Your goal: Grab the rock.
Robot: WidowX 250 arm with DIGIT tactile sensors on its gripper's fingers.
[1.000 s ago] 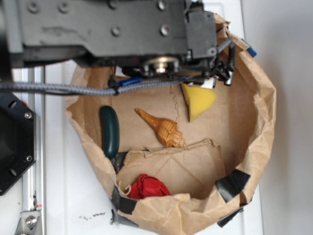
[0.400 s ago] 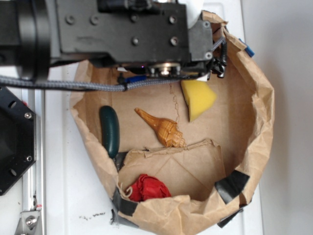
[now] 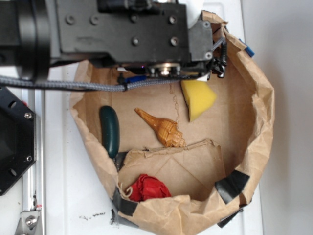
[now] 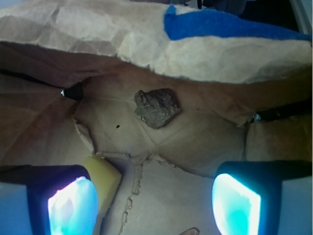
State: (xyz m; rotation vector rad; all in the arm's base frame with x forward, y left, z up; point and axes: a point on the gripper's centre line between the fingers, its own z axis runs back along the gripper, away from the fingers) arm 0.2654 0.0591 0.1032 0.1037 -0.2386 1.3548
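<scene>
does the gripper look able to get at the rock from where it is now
Probably yes. The gripper is open, and the rock lies alone on bare paper ahead of the fingers. Only the bag's wall crowds it from behind.

The rock (image 4: 156,107) is seen lying on the creased brown paper floor (image 4: 195,142) of the bag, free of any contact. Behind the rock, the crumpled paper wall (image 4: 98,34) is raised, and a strip of blue tape (image 4: 230,24) is stuck along it, up and to the right of the rock. Nearer the camera than the rock, the gripper (image 4: 154,200) is held with its two fingers wide apart, nothing between them. A yellow sponge (image 4: 103,178) is seen just beside the left finger (image 4: 71,205), below and left of the rock. A torn seam (image 4: 134,183) runs through the paper below the rock.
</scene>
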